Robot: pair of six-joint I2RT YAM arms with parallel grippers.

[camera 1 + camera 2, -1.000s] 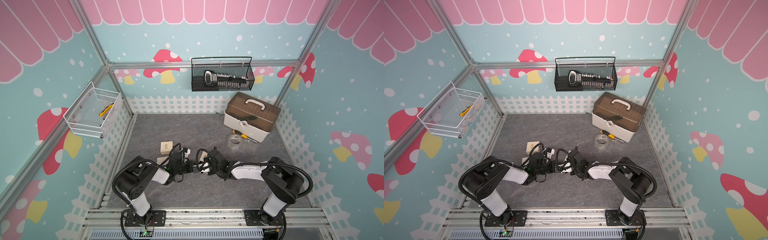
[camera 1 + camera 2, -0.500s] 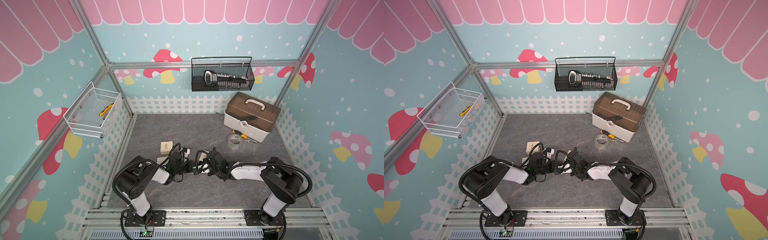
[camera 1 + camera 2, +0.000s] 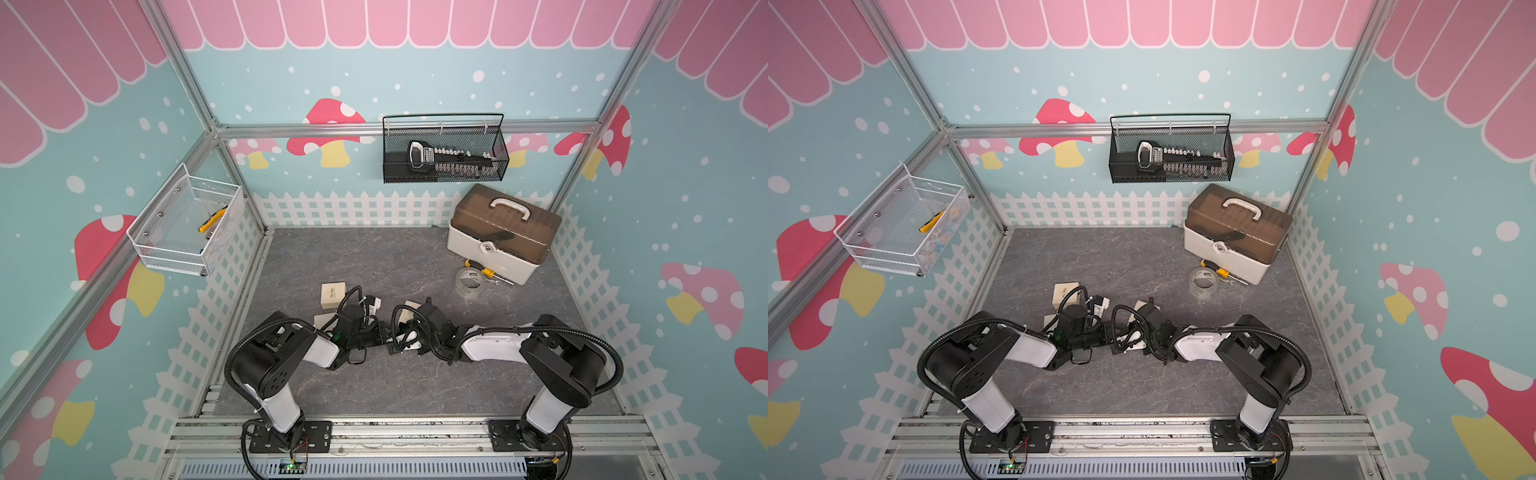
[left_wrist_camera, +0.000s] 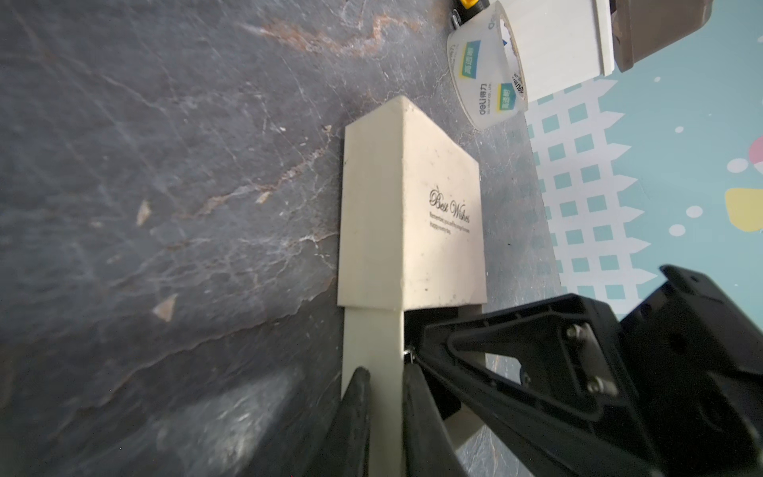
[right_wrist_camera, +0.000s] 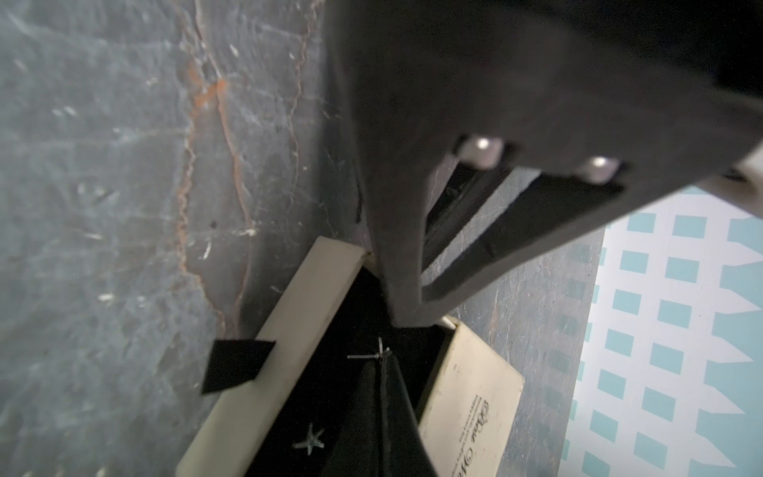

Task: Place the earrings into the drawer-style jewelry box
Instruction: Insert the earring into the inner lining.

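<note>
Nearest me, both arms reach in from the front edge of the worktop (image 3: 374, 386) and meet a little in front of its middle. The left hand (image 4: 386, 384) is clamped on a side wall of the drawer (image 5: 297, 326). The drawer is pulled partway out of the beige jewelry box (image 4: 437, 198), whose top is printed "Best Wishes". The right hand (image 5: 382, 371) has its fingertips pressed together on an earring (image 5: 365, 356), a thin silvery pin held over the drawer's black lining. I cannot tell whether it touches the lining. A second earring (image 5: 309, 441), a tiny silver star, lies loose on that lining. A black pull tab (image 5: 235, 363) sticks out from the drawer onto the worktop.

Just beyond the left arm's wrist, toward the left edge, sits another small beige box (image 3: 333, 294). Farther back, toward the right edge, is a roll of clear tape (image 3: 471, 282) with a yellow-handled screwdriver (image 3: 487, 273) just beside it. Both are close to a white toolbox (image 3: 469, 245) in the back right corner, which has a shut brown lid.

A black wire basket (image 3: 444, 174) hangs on the back wall, and a white mesh basket (image 3: 172, 259) hangs on the left wall.
</note>
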